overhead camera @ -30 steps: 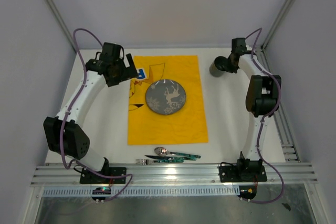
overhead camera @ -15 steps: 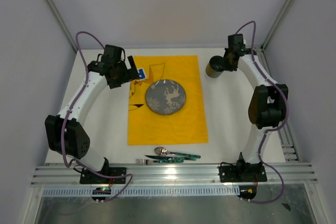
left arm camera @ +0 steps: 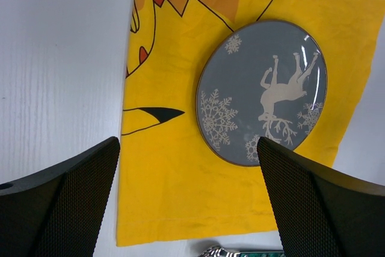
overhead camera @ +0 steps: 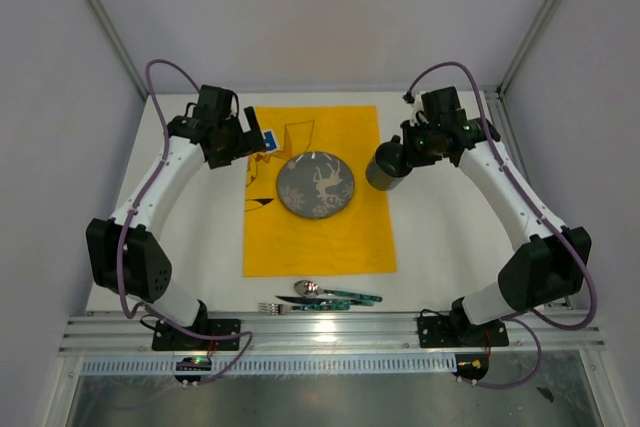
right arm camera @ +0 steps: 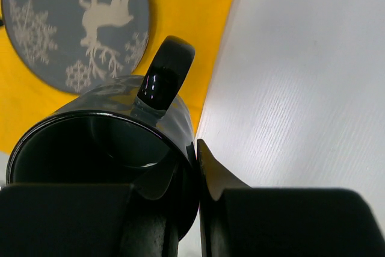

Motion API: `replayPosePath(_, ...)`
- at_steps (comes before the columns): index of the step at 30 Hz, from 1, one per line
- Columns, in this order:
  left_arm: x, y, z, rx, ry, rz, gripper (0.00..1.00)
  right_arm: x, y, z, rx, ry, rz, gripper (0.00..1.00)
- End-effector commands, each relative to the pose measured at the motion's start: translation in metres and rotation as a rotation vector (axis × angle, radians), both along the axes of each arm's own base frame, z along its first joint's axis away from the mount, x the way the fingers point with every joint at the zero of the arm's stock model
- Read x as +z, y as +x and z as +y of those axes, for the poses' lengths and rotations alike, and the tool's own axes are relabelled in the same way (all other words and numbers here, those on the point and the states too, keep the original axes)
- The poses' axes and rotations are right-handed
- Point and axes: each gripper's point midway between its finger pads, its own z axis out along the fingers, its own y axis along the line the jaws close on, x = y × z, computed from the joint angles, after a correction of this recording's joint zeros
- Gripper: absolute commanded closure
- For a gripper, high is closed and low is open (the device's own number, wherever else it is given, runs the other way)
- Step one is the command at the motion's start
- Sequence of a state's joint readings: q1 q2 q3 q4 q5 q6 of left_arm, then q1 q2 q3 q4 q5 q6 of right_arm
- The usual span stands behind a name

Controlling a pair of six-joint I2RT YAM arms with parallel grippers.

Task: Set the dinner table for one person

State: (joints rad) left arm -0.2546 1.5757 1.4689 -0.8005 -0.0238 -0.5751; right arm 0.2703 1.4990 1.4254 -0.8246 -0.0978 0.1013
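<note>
Grey round reindeer plate [overhead camera: 315, 185] sits on the yellow cartoon cloth [overhead camera: 320, 237] spread mid-way across your white matte table [overhead camera: 440, 237]. Your right hand [right arm camera: 192, 161] clamps the glossy black mug [right arm camera: 90, 142] at the cloth's right edge. Your left hand [left arm camera: 187, 142] gapes empty. Cutlery [overhead camera: 320, 297] at the near edge is not yet placed.

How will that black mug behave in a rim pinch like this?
The mug looks glossy, so it may slip in the right gripper. Pinched at one wall, it probably hangs off-centre and could tilt. It seems rigid, maybe ceramic; a drop might chip it.

Yellow cloth [overhead camera: 320, 237], cutlery [overhead camera: 325, 296] on dinner table [overhead camera: 430, 237]
</note>
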Motion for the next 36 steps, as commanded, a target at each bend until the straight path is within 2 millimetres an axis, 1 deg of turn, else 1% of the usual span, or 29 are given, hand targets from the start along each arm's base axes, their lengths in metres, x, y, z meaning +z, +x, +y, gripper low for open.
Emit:
replayPosePath(1, 0.007, 0.011, -0.005, -0.010, -0.025, -0.042, 0.01, 0.013, -0.040, 0.024, 0.244, -0.003, -0.022, 0.97)
replayPosePath(2, 0.008, 0.010, -0.010, -0.024, -0.051, -0.038, 0.01, 0.004, -0.057, 0.026, 0.290, -0.005, 0.032, 0.97)
replayPosePath(4, 0.008, 0.011, -0.013, -0.027, -0.063, -0.037, 0.01, -0.003, -0.076, 0.030, 0.378, -0.025, 0.059, 0.97)
replayPosePath(5, 0.007, 0.011, -0.013, -0.027, -0.067, -0.034, 0.01, -0.013, -0.094, 0.035, 0.430, -0.027, 0.108, 0.97)
replayPosePath(7, 0.006, 0.012, -0.016, -0.029, -0.080, -0.027, 0.01, -0.015, -0.117, 0.045, 0.520, 0.015, 0.141, 0.97)
replayPosePath(8, 0.006, 0.012, -0.017, -0.029, -0.083, -0.027, 0.01, -0.023, -0.131, 0.047, 0.580, 0.016, 0.172, 0.97)
replayPosePath(10, 0.005, 0.011, -0.018, -0.029, -0.094, -0.022, 0.01, -0.024, -0.145, 0.050, 0.634, 0.040, 0.171, 0.97)
replayPosePath(11, 0.005, 0.011, -0.019, -0.031, -0.098, -0.021, 0.01, -0.029, -0.153, 0.050, 0.661, 0.042, 0.193, 0.97)
replayPosePath(12, 0.005, 0.011, -0.020, -0.030, -0.101, -0.020, 0.01, -0.031, -0.154, 0.050, 0.688, 0.034, 0.184, 0.97)
replayPosePath(15, 0.007, 0.010, -0.021, -0.026, -0.112, -0.021, 0.01, -0.040, -0.155, 0.044, 0.711, -0.002, 0.197, 0.97)
replayPosePath(20, 0.007, 0.006, -0.018, -0.012, -0.109, -0.021, 0.01, -0.058, -0.139, 0.033, 0.705, -0.115, 0.253, 0.97)
replayPosePath(21, 0.007, 0.006, -0.017, -0.009, -0.105, -0.022, 0.01, -0.067, -0.136, 0.033, 0.707, -0.130, 0.282, 0.97)
replayPosePath(22, 0.009, 0.005, -0.016, -0.008, -0.106, -0.028, 0.01, -0.070, -0.134, 0.036, 0.713, -0.136, 0.289, 0.97)
replayPosePath(23, 0.009, 0.004, -0.015, -0.005, -0.102, -0.027, 0.01, -0.071, -0.128, 0.040, 0.714, -0.140, 0.277, 0.97)
replayPosePath(24, 0.009, 0.004, -0.014, -0.002, -0.097, -0.029, 0.01, -0.077, -0.123, 0.043, 0.710, -0.139, 0.287, 0.97)
replayPosePath(26, 0.008, 0.002, -0.013, 0.002, -0.093, -0.024, 0.01, -0.079, -0.113, 0.052, 0.683, -0.120, 0.287, 0.97)
replayPosePath(28, 0.008, 0.002, -0.010, 0.006, -0.080, -0.024, 0.01, -0.087, -0.107, 0.055, 0.663, -0.139, 0.300, 0.97)
replayPosePath(29, 0.009, 0.001, -0.010, 0.009, -0.077, -0.027, 0.01, -0.088, -0.099, 0.059, 0.620, -0.145, 0.286, 0.97)
replayPosePath(31, 0.010, 0.001, -0.007, 0.015, -0.064, -0.030, 0.01, -0.093, -0.087, 0.056, 0.532, -0.173, 0.274, 0.97)
replayPosePath(32, 0.010, 0.002, -0.007, 0.015, -0.063, -0.031, 0.01, -0.093, -0.082, 0.060, 0.465, -0.147, 0.265, 0.97)
replayPosePath(33, 0.010, 0.002, -0.006, 0.015, -0.061, -0.031, 0.01, -0.093, -0.082, 0.065, 0.459, -0.119, 0.259, 0.97)
replayPosePath(34, 0.010, 0.001, -0.006, 0.013, -0.060, -0.030, 0.01, -0.086, -0.084, 0.070, 0.462, -0.090, 0.227, 0.97)
replayPosePath(36, 0.009, 0.001, -0.006, 0.012, -0.057, -0.028, 0.01, -0.085, -0.094, 0.085, 0.543, -0.050, 0.178, 0.97)
